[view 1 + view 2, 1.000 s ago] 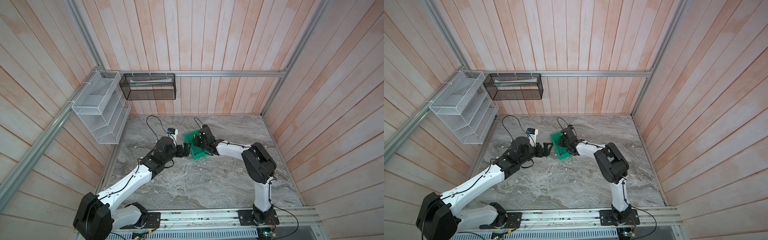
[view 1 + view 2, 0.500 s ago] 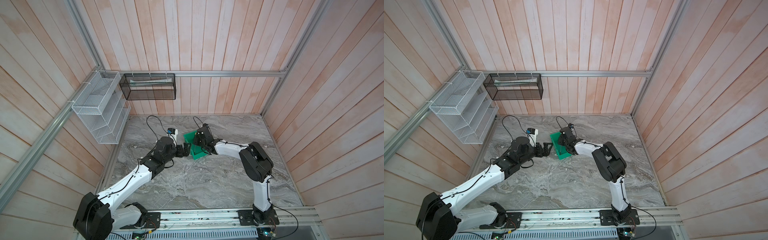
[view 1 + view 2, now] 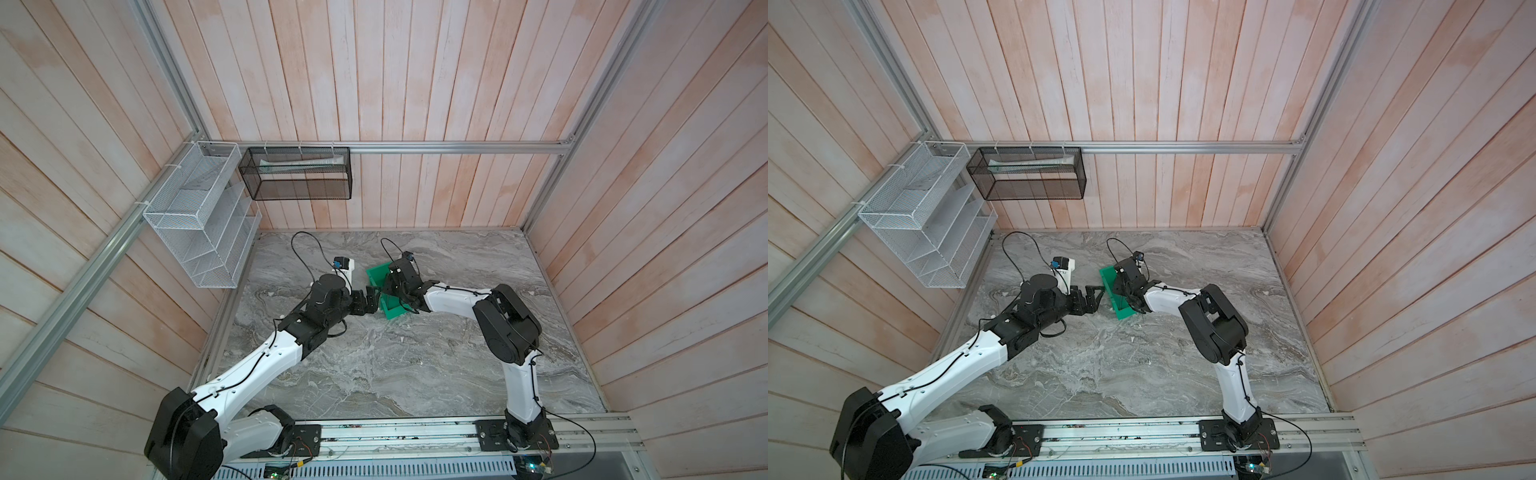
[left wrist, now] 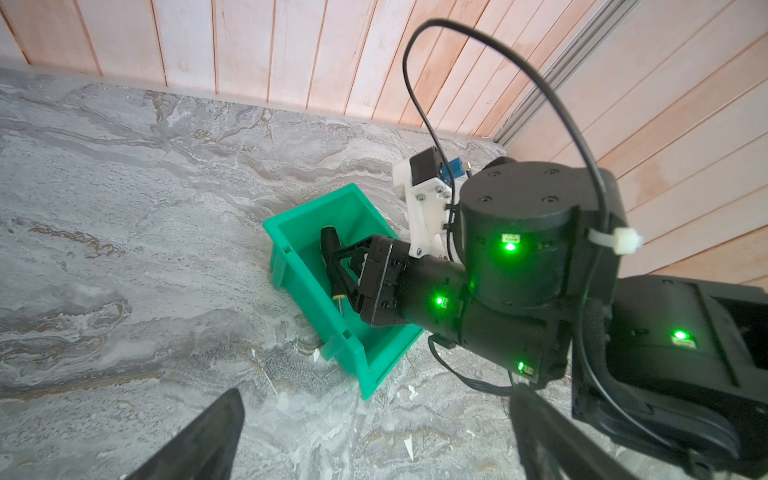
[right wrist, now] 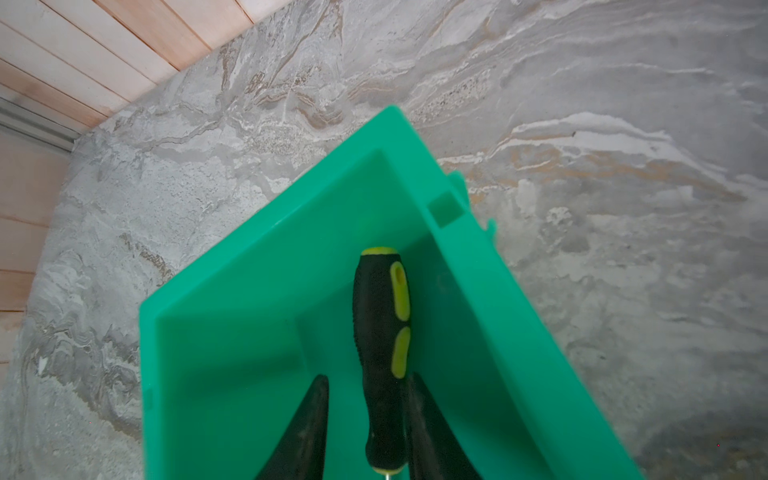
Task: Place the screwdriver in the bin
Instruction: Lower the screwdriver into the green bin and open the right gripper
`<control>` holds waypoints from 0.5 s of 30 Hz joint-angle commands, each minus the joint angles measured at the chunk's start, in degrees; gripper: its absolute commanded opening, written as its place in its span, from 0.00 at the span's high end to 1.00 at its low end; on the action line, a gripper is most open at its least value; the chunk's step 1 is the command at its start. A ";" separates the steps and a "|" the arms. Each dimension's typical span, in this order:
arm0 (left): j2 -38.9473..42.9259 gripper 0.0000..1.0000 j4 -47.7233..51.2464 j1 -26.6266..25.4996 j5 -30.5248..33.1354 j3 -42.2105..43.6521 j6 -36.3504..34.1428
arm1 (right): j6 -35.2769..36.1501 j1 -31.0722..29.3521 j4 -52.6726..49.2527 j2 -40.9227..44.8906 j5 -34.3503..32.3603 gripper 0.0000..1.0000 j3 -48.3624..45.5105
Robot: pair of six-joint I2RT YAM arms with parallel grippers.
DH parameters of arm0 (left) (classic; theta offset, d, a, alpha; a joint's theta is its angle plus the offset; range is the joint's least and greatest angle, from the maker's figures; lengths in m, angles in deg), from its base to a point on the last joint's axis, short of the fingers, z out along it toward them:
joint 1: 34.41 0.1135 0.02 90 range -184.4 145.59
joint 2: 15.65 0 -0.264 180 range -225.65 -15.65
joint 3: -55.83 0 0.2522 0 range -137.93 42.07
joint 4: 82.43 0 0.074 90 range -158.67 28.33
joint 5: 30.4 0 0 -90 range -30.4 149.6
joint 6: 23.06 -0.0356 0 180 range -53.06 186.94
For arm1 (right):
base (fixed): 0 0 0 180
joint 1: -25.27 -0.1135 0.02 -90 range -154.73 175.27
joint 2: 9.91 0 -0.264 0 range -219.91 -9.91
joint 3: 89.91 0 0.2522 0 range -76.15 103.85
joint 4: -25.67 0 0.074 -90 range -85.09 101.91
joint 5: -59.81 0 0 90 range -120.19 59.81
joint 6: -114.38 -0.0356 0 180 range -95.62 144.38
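The green bin (image 5: 249, 311) sits on the marble table, seen in both top views (image 3: 375, 275) (image 3: 1109, 279). Inside it lies the screwdriver (image 5: 380, 332), black handle with yellow inlays, handle end toward a bin corner. My right gripper (image 5: 366, 378) reaches down into the bin, open: one finger touches the handle, the other stands off it with green showing between. In the left wrist view the screwdriver (image 4: 330, 245) leans between those fingers within the bin (image 4: 286, 249). My left gripper (image 4: 376, 392) is open and empty, just beside the bin (image 3: 371, 304).
A white wire rack (image 3: 195, 220) and a black mesh basket (image 3: 297, 176) hang on the walls at the back left. Wooden walls close in the marble table (image 3: 395, 365) on three sides. The arms' base rail (image 3: 415, 434) runs along the front.
My right gripper's jaws have parted around the screwdriver, which now rests in the bin. The right arm shifted slightly to the left. The left arm has stayed still.
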 commanded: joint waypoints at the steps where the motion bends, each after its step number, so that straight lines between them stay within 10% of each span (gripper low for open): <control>1: 1.41 0.00 0.04 0.21 0.60 1.02 0.01 | -0.08 -0.28 -1.62 -1.50 -2.62 0.66 0.97; 15: 2.21 0.00 0.62 0.22 1.30 0.82 -0.54 | 1.70 -0.30 -2.02 1.61 -2.38 0.57 1.67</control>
